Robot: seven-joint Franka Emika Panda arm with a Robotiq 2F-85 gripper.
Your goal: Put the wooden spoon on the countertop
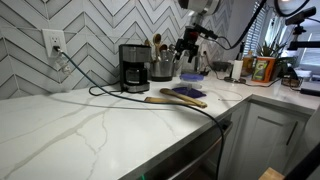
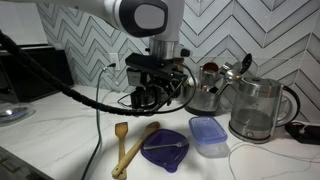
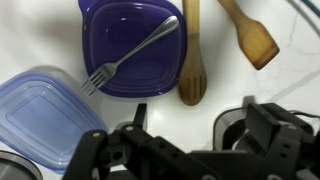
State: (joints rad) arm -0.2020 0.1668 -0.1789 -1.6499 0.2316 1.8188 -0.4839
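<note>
The wooden spoon (image 3: 192, 60) is found lying flat on the white bench (image 3: 300, 95), just beside the right rim of the purple plate (image 3: 130, 75) as the wrist view is framed. Whether wood and rim touch cannot be told. Its long axis is seen to run straight away from the claw (image 3: 195, 112). The oval bowl is at the near end, just ahead of the claw and roughly on its centre line, and the handle is pointed away. In an exterior view the spoon (image 2: 138, 147) is shown in front of and below the claw (image 2: 155, 97), which is held above the bench. The jaws are seen standing apart with only bare bench between them, and nothing is gripped. A paler spatula (image 3: 250, 35) is set farther out at a slant, its handle crossing the spoon's. Since the spoon is borne by the bench, the placing is judged done. Should a regrasp be wanted, a reach forward along that axis would be called for, with the jaws closed across the handle.
</note>
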